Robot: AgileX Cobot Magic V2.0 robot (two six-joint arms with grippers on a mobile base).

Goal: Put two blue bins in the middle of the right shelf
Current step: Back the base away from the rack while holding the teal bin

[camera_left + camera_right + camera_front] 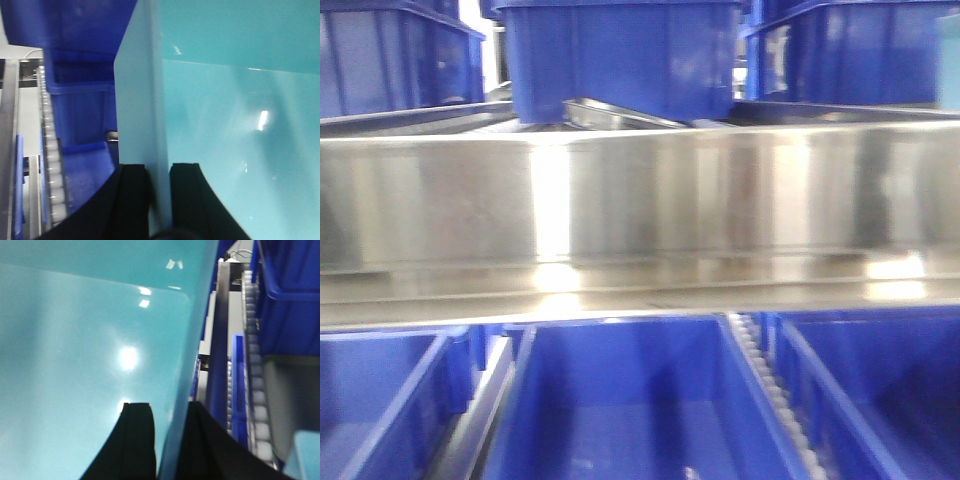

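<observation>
Left pincer [159, 172] grips the left wall of the pale blue bin [240, 125], one finger inside, one outside. Right pincer [170, 412] grips the opposite wall likewise, presumably to carry the load level. Ahead stands the steel shelf [640, 200] among dark crates [620, 60]; blue bins already rest there.

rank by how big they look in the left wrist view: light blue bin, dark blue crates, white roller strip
1. light blue bin, fills most of the frame, though nearest the camera
2. dark blue crates
3. white roller strip
</observation>
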